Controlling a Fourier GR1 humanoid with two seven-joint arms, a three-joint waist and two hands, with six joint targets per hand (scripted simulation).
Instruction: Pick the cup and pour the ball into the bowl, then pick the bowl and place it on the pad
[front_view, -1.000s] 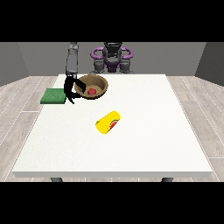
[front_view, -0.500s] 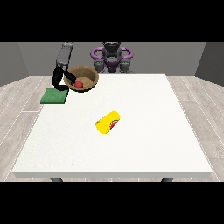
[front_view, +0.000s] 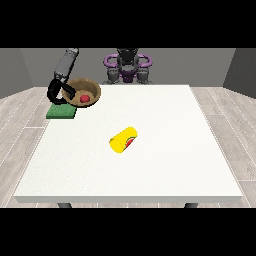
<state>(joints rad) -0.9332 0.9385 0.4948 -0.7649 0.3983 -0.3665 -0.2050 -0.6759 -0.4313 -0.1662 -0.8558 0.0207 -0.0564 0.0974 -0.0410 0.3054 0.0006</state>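
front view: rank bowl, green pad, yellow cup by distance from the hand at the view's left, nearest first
From the hand at the view's left:
1. Bowl, held at its rim, red ball inside.
2. Green pad, just below the hand, at the table's edge.
3. Yellow cup, on its side mid-table.

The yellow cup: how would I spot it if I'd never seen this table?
Start at the big white table and look near its middle. The yellow cup lies there on its side, alone, far from the wooden bowl and green pad at the far corner.
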